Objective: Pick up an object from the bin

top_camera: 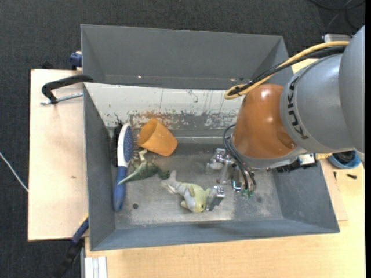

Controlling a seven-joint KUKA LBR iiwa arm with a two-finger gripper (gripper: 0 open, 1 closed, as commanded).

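My gripper [218, 176] stands low over the bin floor, right of centre, with its two fingers apart and nothing between them. The nearer fingertip [218, 195] sits right against the right end of a pale yellow-green and grey toy animal [191, 195] that lies on the floor near the front wall. The farther fingertip [217, 157] is over bare floor. A small dark green toy dinosaur [144, 172] lies left of the yellow toy.
An orange cup [157, 138] lies on its side near the back wall, at the left. A blue-handled white brush [122, 167] runs along the left wall. The arm's orange cover hangs over the bin's right half.
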